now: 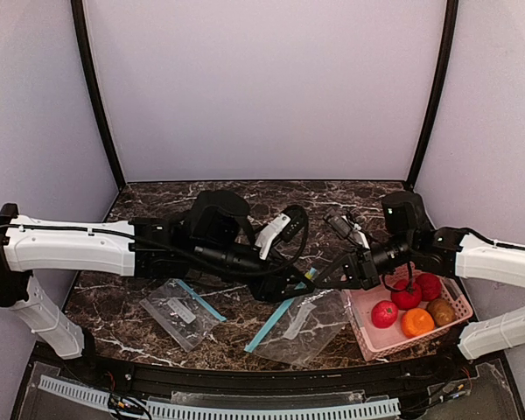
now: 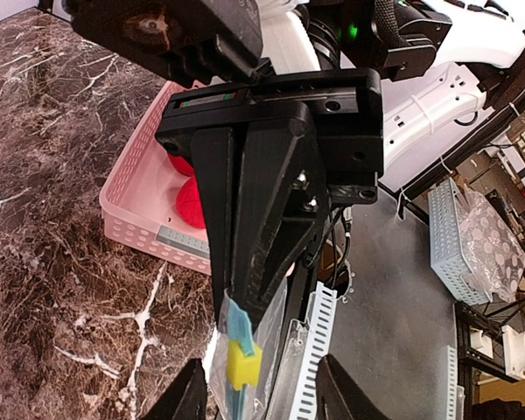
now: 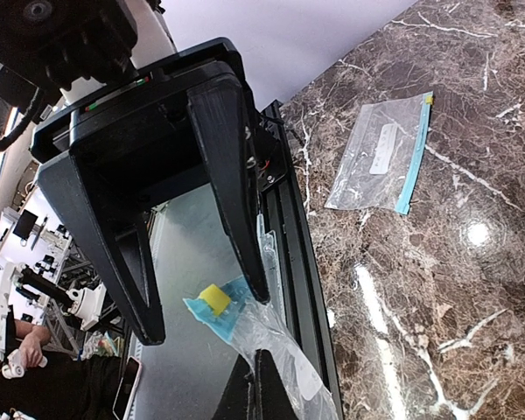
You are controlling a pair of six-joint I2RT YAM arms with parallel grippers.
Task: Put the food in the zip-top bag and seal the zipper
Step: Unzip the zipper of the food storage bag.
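Dark marbled desk (image 1: pixel 114 306) with pale walls behind formed the work area. The bag (image 1: pixel 311 325) lay at lower centre of the top view, its blue zip edge running up toward the two pincers. A second bag (image 1: pixel 179 311) lay flat at lower left, well apart from both arms.

**Location of task items**
- The food (image 1: pixel 385 313) sat in the pink basket (image 1: pixel 366 325) at lower right of the top view: red pieces, an orange one and a brown one.
- No food was in the bag.

**Pincer state**
- The right pincer (image 2: pixel 249 302) was pressed together on the bag just above the yellow slider (image 2: pixel 242 363), pinching the plastic at the zip end and lifting that corner.
- The left pincer (image 3: pixel 203 315) was spread. Its fingers stood either side of the slider end of the bag, and no contact showed in either wrist view.

**Step in hand**
Judged from this layout, the step was taking hold of the bag mouth in order to open it. Loading and sealing were not yet begun.

**Next move**
The left pincer would need to shut on the zip edge or slider close beside the right pincer's grip. The two should then draw apart to open the mouth. A thin, slack film calls for a firm, square pinch, or the edge may slip out.
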